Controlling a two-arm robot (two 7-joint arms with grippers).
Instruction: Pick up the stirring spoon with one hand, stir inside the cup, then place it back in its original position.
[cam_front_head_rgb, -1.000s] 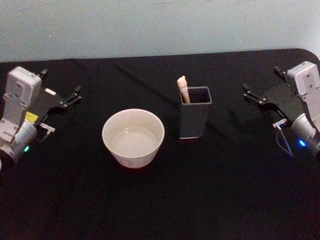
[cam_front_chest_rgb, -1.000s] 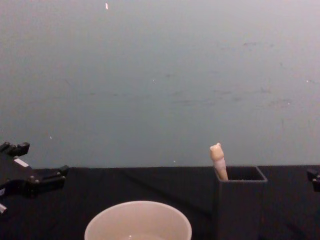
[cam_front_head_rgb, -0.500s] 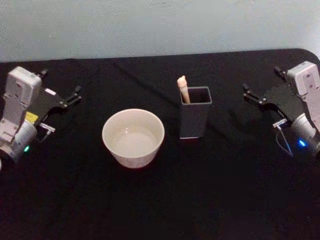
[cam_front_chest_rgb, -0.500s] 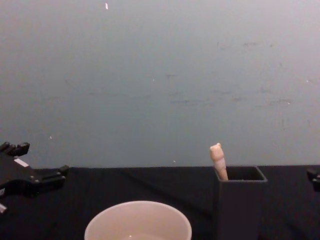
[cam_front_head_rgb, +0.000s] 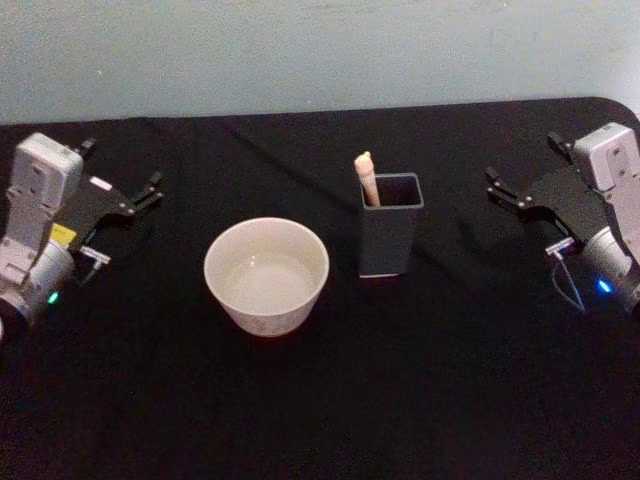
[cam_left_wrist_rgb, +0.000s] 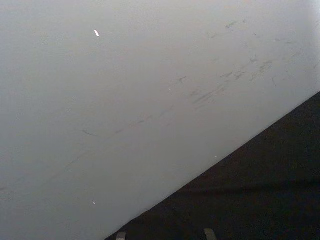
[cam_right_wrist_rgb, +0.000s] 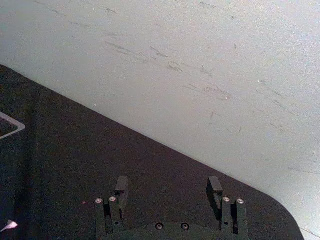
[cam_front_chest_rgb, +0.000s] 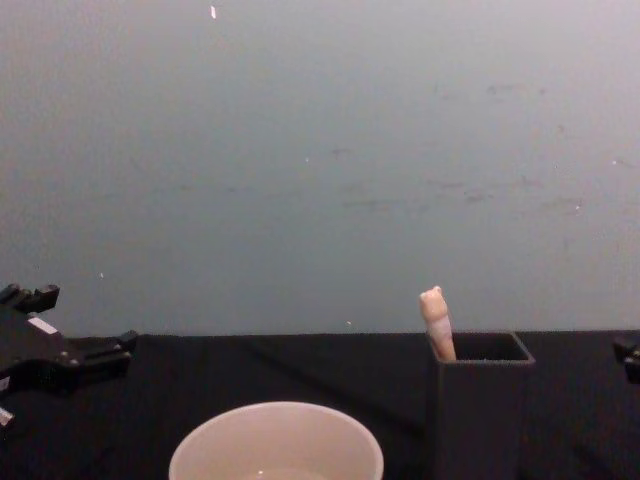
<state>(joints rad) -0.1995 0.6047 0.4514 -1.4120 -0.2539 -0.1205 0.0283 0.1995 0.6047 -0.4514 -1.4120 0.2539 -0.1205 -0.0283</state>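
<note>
Here, the largest thing before us is the pale grey-blue wall (cam_front_head_rgb: 300, 50), which rises behind the far edge of the tabletop (cam_front_head_rgb: 320, 400), a surface covered in black cloth. Our two arms sit at the tabletop's outer sides, well apart from everything in the middle.

The left end effector (cam_front_head_rgb: 122, 163) is near the left edge, aimed toward the far middle, its two fingers spread apart with nothing between them. The right end effector (cam_front_head_rgb: 522, 160) mirrors it near the right edge. From the right wrist camera we see its two dark fingers standing wide apart above the black cloth, likewise empty.

Between the arms, a little left of centre, stands the cup (cam_front_head_rgb: 266, 275). It is wide, round and cream-white, upright with its mouth facing up, and we cannot tell whether anything is in it. Just to its right, with a clear strip of black cloth between them, stands the holder (cam_front_head_rgb: 390, 240), a dark grey square box. It is upright and open at the top, taller and narrower than the cup.

The stirring spoon (cam_front_head_rgb: 366, 178) rests inside that holder, at its left side. Only the beige handle and its tiny knob rise above the rim, leaning slightly to the left. The stem and bowl are hidden by the holder's walls. Neither end effector touches the spoon, the cup or the holder.
</note>
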